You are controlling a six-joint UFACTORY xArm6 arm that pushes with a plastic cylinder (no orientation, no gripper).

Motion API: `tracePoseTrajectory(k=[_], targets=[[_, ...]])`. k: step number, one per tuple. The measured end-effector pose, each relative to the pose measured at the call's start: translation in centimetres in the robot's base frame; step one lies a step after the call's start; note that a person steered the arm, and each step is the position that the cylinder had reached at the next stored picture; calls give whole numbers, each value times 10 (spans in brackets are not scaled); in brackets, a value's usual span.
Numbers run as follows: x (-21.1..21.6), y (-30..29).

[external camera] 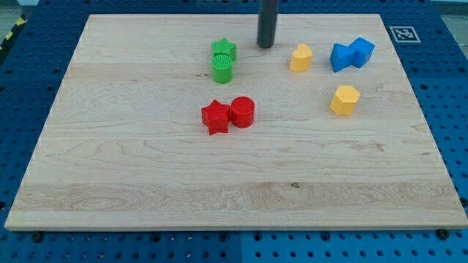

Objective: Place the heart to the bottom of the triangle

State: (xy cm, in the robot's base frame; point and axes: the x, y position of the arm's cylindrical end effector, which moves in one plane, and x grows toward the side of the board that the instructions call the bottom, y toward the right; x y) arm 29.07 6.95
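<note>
While the green pair (223,61) sits upper centre of the counter (131,168), my tip (265,45) rests just right of it; no jaws on this rod. Next right, touching nothing, the yellow heart (300,58); the blue triangle (340,57) lies further right, so the heart must travel right and downward.

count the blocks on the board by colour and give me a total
green: 2, a green star block and a green cylinder block
red: 2, a red star block and a red cylinder block
yellow: 2, at and
blue: 2, at and
total: 8
</note>
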Motion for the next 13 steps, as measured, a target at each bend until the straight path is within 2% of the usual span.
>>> tracePoseTrajectory(k=[2, 4, 6, 10, 13], targets=[[67, 67], [63, 66], [114, 101], [68, 79], [58, 126]])
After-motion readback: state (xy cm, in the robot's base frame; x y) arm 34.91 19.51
